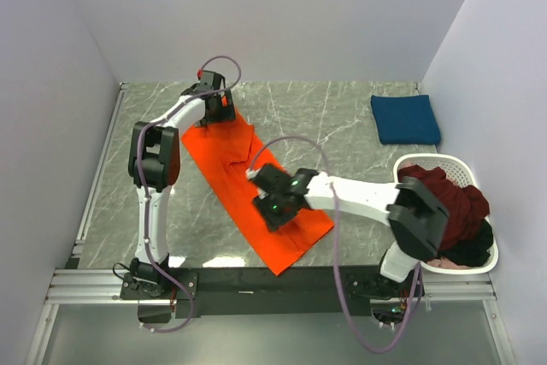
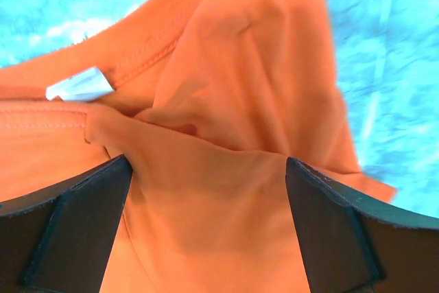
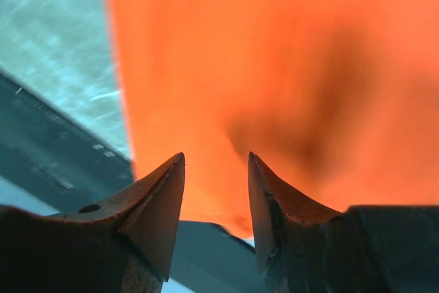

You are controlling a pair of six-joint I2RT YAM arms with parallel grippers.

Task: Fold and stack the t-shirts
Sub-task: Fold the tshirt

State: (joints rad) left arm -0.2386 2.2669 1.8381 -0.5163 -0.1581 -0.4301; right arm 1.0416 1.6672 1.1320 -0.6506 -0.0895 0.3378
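left gripper [image 2: 206, 169]: standing wide open, straddling bunched cloth by the collar of the orange t-shirt [image 2: 233, 66], gripping nothing.
right gripper [image 3: 216, 162]: hovering part-open above the hem end, pinching nothing.
cloth: lying diagonally across the table [image 1: 342, 126], hem corner reaching the near edge.
collar risk: closing here, likely catching several layers and dragging the fold askew.
hem risk: possibly sliding off the edge if tugged.
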